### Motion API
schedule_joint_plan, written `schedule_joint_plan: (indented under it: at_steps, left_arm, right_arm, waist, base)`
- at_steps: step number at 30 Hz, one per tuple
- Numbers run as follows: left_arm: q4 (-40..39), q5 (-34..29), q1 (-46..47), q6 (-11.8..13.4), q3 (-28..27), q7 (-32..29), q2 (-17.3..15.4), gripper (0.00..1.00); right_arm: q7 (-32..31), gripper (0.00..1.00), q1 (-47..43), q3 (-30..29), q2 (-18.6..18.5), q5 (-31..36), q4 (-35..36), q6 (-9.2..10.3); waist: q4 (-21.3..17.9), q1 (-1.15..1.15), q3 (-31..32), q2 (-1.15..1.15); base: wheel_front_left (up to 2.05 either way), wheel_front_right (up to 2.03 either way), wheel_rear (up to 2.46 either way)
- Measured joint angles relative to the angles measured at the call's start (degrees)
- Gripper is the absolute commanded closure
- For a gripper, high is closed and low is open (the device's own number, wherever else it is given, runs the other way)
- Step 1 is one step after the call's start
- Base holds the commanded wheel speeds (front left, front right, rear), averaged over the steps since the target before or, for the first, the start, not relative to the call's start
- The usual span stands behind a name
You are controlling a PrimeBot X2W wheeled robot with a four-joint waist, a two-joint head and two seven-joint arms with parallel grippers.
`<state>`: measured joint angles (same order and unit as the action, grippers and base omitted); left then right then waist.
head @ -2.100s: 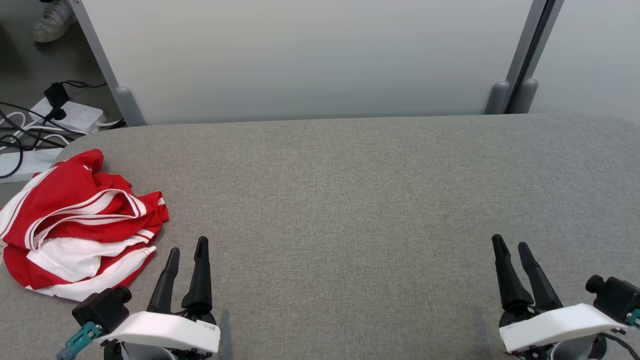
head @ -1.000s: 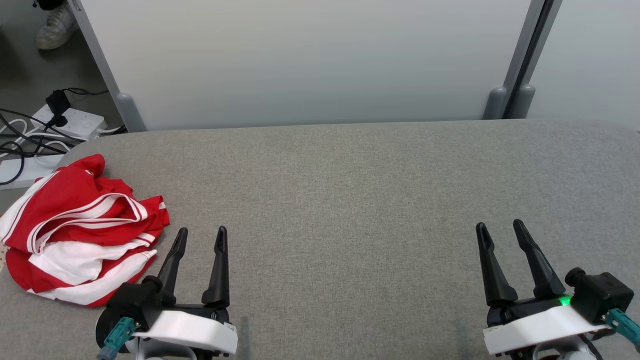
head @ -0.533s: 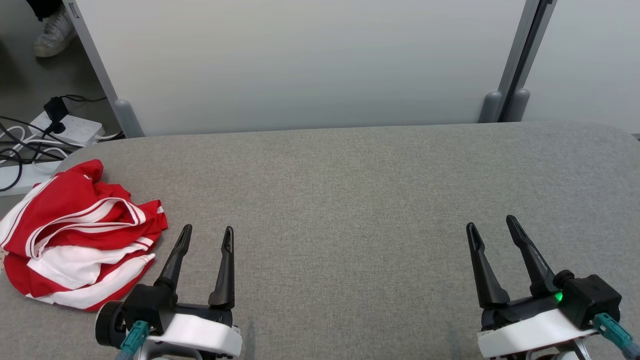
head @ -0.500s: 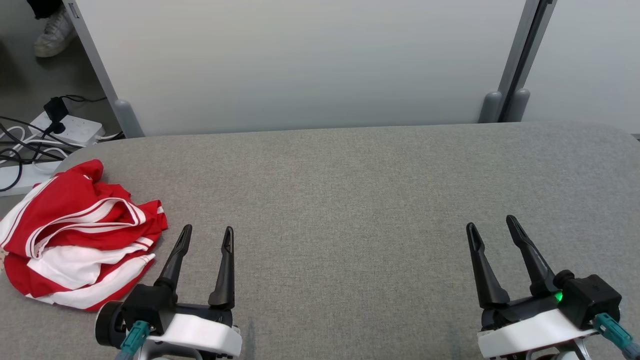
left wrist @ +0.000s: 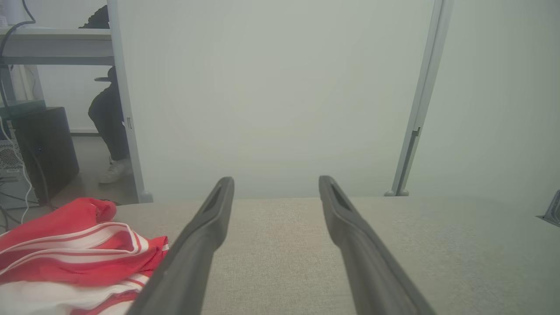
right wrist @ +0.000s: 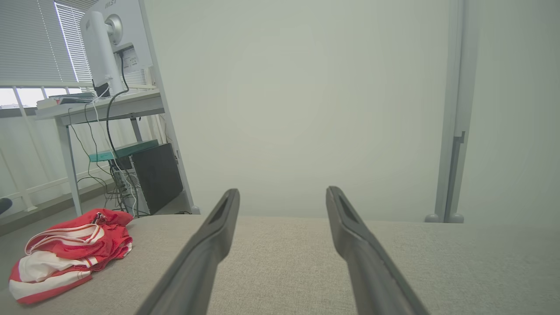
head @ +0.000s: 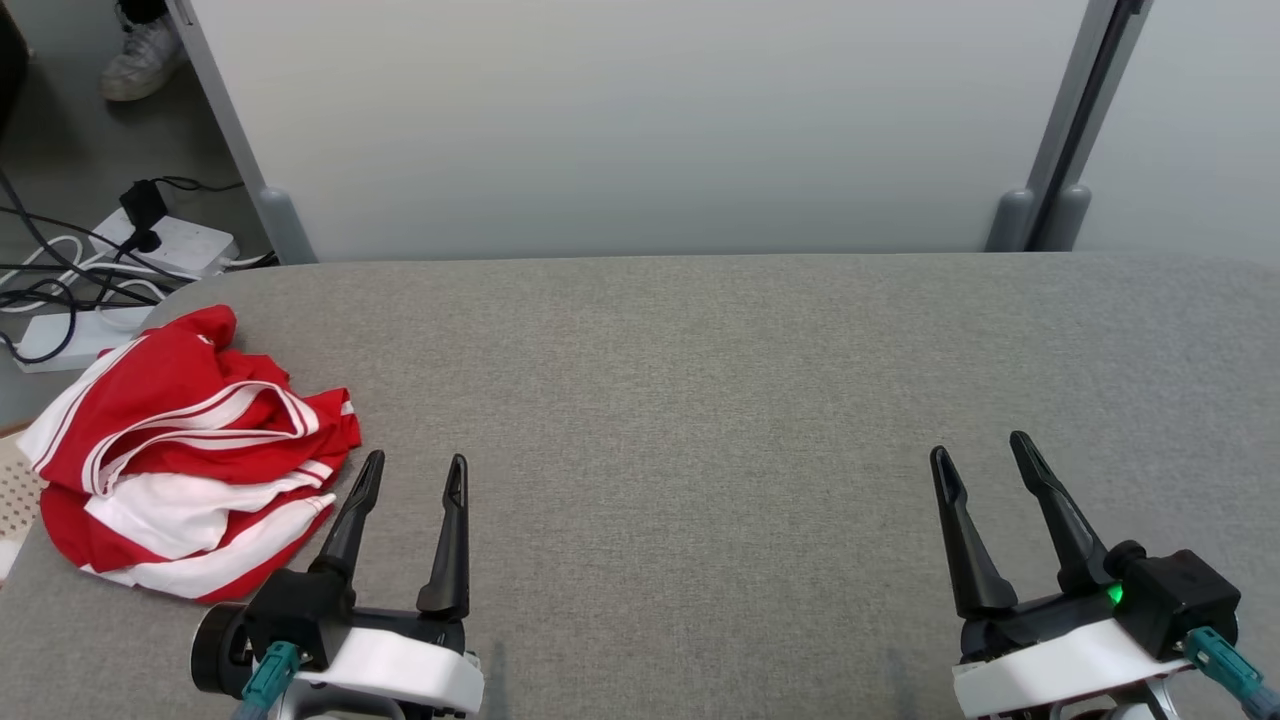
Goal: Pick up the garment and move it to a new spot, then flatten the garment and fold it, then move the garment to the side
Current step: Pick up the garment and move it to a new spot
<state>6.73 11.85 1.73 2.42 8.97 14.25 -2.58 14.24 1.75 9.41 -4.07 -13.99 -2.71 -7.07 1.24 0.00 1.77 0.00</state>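
The garment (head: 190, 470) lay crumpled in a red heap with white stripes at the far left end of the grey cloth-covered table (head: 700, 380), close to its rounded corner. It was bunched and unfolded, with folds of white showing along the near side.

The left gripper (head: 416, 460) hovered well above the table just to the right of the heap. Its two dark fingers were spread apart with nothing between them, and the nearer fingertip came close to the cloth's edge. The right gripper (head: 979, 446) sat well away, toward the table's right end, with its fingers parted too and empty. A small green light glowed on its wrist.

Behind the table stood a pale partition panel (head: 640, 120). On the floor past the left corner lay a white power strip (head: 175, 245) with tangled black and white cables, and a person's white shoe (head: 140, 65) showed beyond the panel's edge. From the right wrist's angle, a desk with a monitor (right wrist: 113, 39) stood behind the garment.
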Motion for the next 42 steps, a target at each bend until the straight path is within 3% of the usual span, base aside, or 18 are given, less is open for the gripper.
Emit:
schedule_joint_plan:
  at_steps: [26, 42]
  left_arm:
    - [0.3, -0.9, 0.0, 1.2, -1.8, 0.2, 0.0, 0.0]
    - [0.8, -1.4, -0.1, 1.7, -2.3, 0.2, 0.0, 0.0]
  right_arm:
    - [0.0, 0.0, -0.1, 0.4, -0.1, 0.0, 0.3, 0.0]
    - [0.0, 0.0, -1.1, 0.4, -0.1, -0.1, 0.3, -0.01]
  waist:
    - [15.0, 0.0, 0.3, 0.0]
    - [17.5, 0.0, 0.0, 0.0]
  base:
    - [0.0, 0.0, 0.0]
    - [0.0, 0.0, 0.0]
